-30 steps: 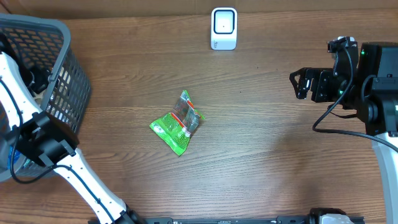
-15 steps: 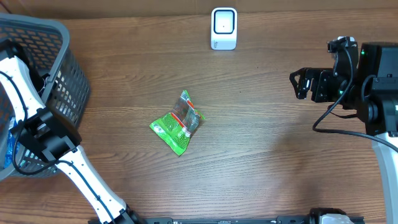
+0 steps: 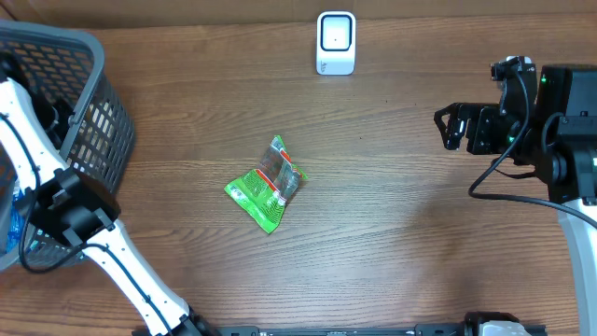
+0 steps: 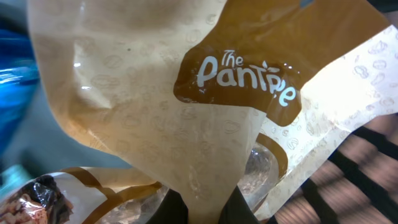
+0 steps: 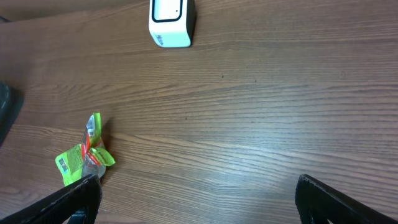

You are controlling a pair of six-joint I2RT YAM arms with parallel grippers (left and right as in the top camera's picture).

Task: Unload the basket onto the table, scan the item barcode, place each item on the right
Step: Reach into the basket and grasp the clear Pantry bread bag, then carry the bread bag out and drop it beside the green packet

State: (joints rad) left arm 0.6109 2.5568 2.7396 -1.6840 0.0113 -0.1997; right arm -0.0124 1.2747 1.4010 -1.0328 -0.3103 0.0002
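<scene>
A: Where's the brown paper bag (image 4: 155, 93)?
B: In the basket (image 3: 93, 121), at the bench's (image 3: 392, 224) left edge. The left hand (image 4: 211, 208) is clamped on it.
A: And the right hand (image 3: 446, 127)?
B: Its fingers are apart, near the right edge.

The left arm (image 3: 119, 266) rises from the near edge, bends at a black elbow (image 3: 67, 210) and reaches away toward its own left side, so the overhead view hides its gripper. In the wrist view the left gripper (image 4: 205, 208) is clamped tight, its dark fingers (image 4: 176, 210) pinching a fold of a tan Pantrie bag (image 4: 155, 112). The right gripper (image 3: 446, 127) is tilted down at a slant and points inward with its fingers (image 5: 329, 200) spread wide
</scene>
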